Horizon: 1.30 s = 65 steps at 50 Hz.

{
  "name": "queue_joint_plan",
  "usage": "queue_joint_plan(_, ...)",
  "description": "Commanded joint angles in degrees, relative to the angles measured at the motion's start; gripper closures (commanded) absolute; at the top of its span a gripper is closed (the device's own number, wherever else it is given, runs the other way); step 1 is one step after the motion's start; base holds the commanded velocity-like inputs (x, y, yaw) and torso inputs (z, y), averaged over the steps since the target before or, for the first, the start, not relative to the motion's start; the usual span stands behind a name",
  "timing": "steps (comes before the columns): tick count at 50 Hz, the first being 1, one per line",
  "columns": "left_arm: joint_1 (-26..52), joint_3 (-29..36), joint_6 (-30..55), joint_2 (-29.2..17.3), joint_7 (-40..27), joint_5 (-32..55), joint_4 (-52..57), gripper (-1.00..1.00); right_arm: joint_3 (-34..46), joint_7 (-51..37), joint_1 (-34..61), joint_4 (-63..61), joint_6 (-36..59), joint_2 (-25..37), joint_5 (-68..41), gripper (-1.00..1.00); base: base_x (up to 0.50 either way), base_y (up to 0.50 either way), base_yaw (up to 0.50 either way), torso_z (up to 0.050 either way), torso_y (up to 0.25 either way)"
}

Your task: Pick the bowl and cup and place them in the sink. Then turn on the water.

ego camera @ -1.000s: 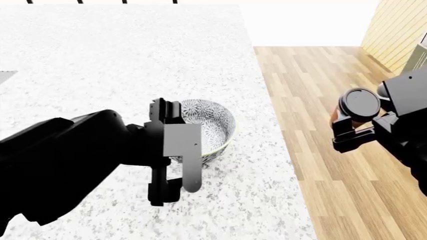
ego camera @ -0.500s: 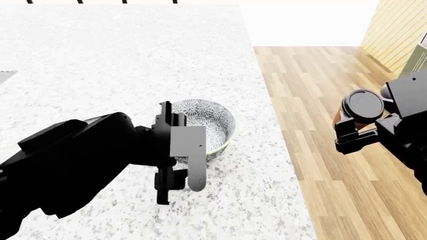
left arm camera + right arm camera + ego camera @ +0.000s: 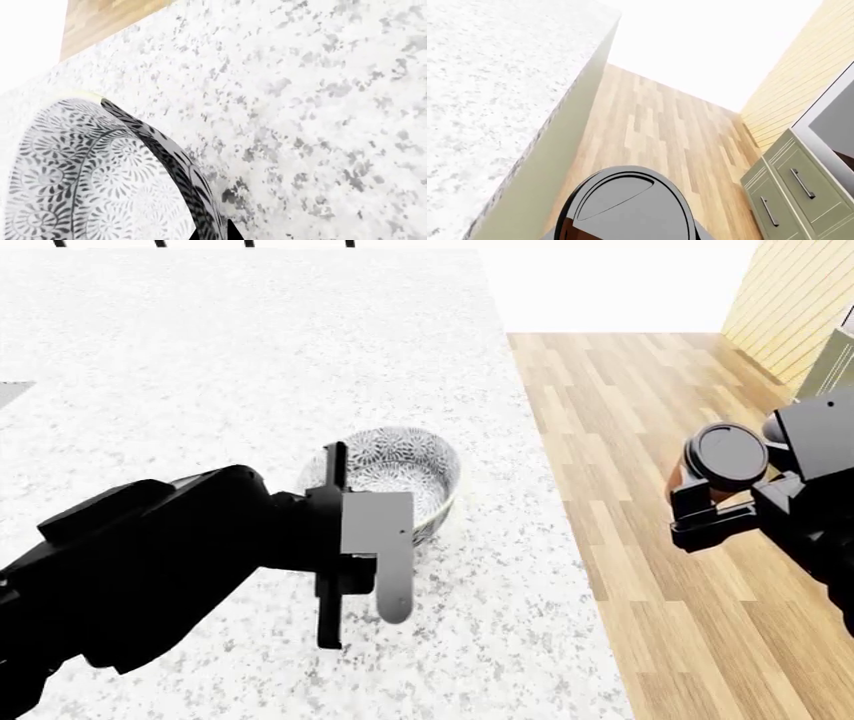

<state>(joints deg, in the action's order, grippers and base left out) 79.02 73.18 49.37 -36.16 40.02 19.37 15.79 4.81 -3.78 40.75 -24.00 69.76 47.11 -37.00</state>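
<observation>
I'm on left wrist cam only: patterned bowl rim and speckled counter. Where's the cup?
Observer: The cup is in the right gripper, held out over the wood floor, off the counter.
Operator: Lid on?
Observer: Yes, the black lid is on, seen in the right wrist view.
Operator: Does my left gripper have the bowl?
Observer: In the head view the left gripper sits at the near rim of the bowl; I can't tell whether it is shut on it.
</observation>
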Motion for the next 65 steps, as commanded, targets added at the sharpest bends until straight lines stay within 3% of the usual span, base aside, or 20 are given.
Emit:
queue_joint_plan(1, 1.4, -1.5, -3.3, -1.8, 0.6, -0.7, 0.0, 1.0, -0.4, -0.1, 0.6, -0.6, -0.1, -0.5, 1.1, 1.0, 0.0, 0.0, 0.0, 0.0, 0.0)
queue_joint_plan(35, 10.0, -7.5, -11.0, -11.2, 6.7, -0.6, 0.8, 1.0, 6.9, 0.4, 20.3, 7.0, 7.2, -6.3, 0.1, 1.0, 0.0, 0.0, 0.0, 0.0, 0.001)
queue_joint_plan(48, 10.0, -7.9, -12.0, -13.0, 6.5, -1.0, 1.6, 1.0, 7.4, 0.1, 22.6, 8.4, 7.3, -7.8, -0.1, 1.0, -0.01, 0.0, 0.0, 0.0, 0.001)
queue_joint_plan(65, 9.6, -8.2, -12.5, -13.6, 6.3, -0.8, 2.0, 1.0, 6.7, -0.3, 22.0, 7.2, 7.8, -7.5, -1.1, 1.0, -0.35, 0.0, 0.0, 0.001, 0.0)
